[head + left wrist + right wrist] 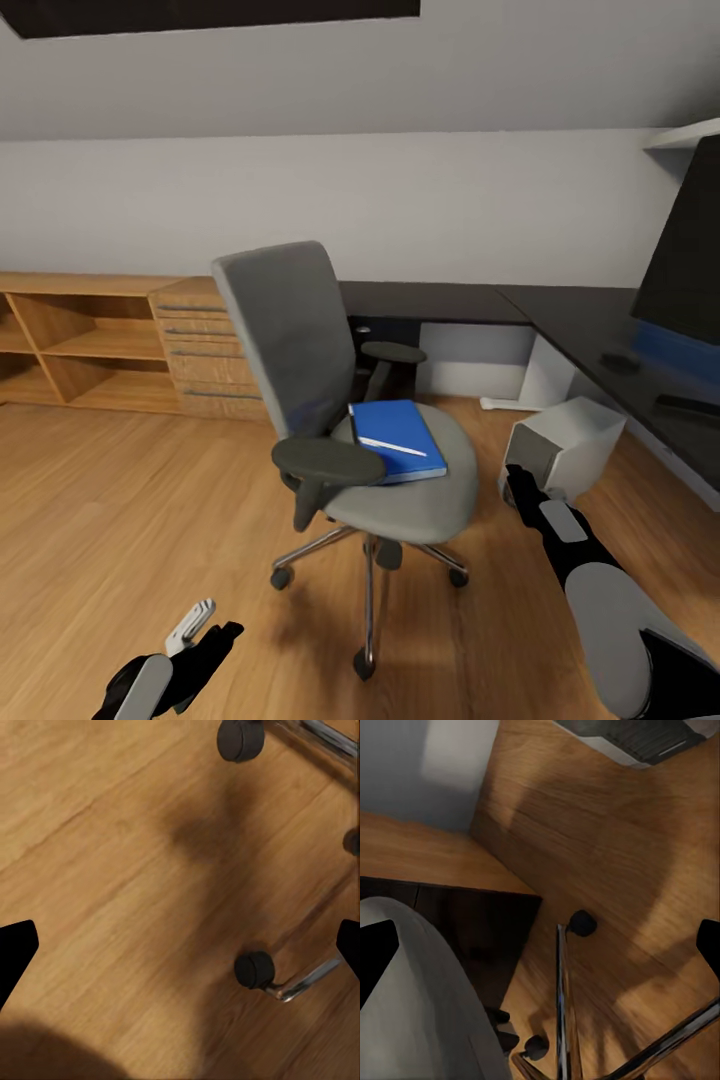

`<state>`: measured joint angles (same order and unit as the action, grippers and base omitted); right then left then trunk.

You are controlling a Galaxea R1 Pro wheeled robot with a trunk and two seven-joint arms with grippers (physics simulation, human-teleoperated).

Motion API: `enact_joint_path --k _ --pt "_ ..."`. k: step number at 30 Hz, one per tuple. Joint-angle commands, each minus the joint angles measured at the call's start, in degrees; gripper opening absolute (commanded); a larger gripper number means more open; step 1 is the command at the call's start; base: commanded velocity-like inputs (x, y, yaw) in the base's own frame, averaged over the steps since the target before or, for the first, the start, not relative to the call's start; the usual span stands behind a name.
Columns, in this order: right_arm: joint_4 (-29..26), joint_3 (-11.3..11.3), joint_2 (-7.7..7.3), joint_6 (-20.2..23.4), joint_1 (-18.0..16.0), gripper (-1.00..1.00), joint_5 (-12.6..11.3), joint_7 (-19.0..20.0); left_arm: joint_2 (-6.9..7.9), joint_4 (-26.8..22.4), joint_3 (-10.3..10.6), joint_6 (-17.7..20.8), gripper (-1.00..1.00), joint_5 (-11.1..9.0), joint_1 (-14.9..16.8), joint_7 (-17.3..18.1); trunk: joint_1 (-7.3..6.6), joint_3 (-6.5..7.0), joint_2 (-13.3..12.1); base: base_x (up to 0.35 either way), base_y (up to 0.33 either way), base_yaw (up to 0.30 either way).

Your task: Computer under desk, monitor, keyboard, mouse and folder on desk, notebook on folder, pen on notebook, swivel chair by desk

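A gray swivel chair (330, 400) is standing in the middle of the wooden floor (120, 520). Its back and seat look soft and padded, its armrests are dark and rounded, and its shiny metal legs are spreading out like a star with small black wheels at the tips. A flat blue folder (400, 440) is lying near the back edge of the seat, and a thin white pen (392, 446) is lying on top of it, slanted.

A dark, smooth desk (560, 320) is running along the wall and turning the corner at the right. A big black monitor (685, 250) is standing on it. Under the desk's edge, a white boxy computer (565, 440) is sitting on the floor, tilted. A low wooden shelf with drawers (130, 345) is standing against the far wall.

The left gripper (205, 625) is hanging low over the floor in front of the chair. In the left wrist view its black fingertips (16, 949) are spread wide apart with nothing between them, above a chair wheel (255, 969).

The right gripper (518, 490) is reaching out between the chair seat and the computer. In the right wrist view its dark fingertips (375, 952) are also spread wide and holding nothing, above the chrome chair legs (564, 1005).
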<state>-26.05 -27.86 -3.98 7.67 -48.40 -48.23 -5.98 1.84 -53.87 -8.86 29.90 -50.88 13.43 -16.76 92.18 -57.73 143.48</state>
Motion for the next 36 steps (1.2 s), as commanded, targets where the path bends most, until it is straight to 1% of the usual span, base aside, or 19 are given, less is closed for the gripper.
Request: enact_joint_path --k 1,6,8,10,14,19,24,36 --pt "-0.15 -0.12 0.1 0.32 -0.03 1.0 -0.39 -0.64 -0.01 0.03 0.0 0.18 1.0 -0.6 0.01 -0.46 0.01 -0.05 0.02 0.218 0.153 -0.052" --pt "-0.16 -0.07 0.11 0.39 -0.03 1.0 -0.38 -0.78 -0.21 0.54 0.12 0.16 1.0 -0.56 0.01 -0.51 0.01 -0.03 0.02 0.132 0.085 -0.029" --pt "-0.71 0.59 0.41 1.04 0.06 1.0 -0.01 -1.44 -0.87 1.19 0.77 -0.5 1.0 -0.12 0.67 0.14 0.01 -0.03 0.02 0.0 0.0 0.0" --pt "-0.68 0.59 0.47 1.69 0.06 1.0 -0.02 -2.08 -1.48 1.83 1.42 -1.15 1.0 -0.03 1.31 0.79 0.01 -0.03 0.02 0.0 0.0 0.0" --pt "-0.68 0.59 0.47 2.96 0.06 1.0 -0.02 -2.2 -1.48 3.11 2.71 -2.42 1.0 -0.03 2.6 2.07 0.01 -0.03 0.02 0.0 0.0 0.0" --pt "-0.68 0.59 0.47 2.96 0.06 1.0 -0.02 -2.2 -1.48 4.71 4.32 -2.42 1.0 -0.03 4.1 2.24 0.01 -0.03 0.02 0.0 0.0 0.0" --pt "-0.68 0.59 0.47 2.96 0.06 1.0 -0.02 -2.2 -1.48 6.32 5.93 -2.42 1.0 -0.03 4.1 2.24 0.01 -0.03 0.02 0.0 0.0 0.0" --pt "-0.68 0.59 0.47 2.96 0.06 1.0 -0.02 -2.2 -1.48 6.49 5.99 -2.42 1.0 -0.03 4.1 2.24 0.01 -0.03 0.02 0.0 0.0 0.0"
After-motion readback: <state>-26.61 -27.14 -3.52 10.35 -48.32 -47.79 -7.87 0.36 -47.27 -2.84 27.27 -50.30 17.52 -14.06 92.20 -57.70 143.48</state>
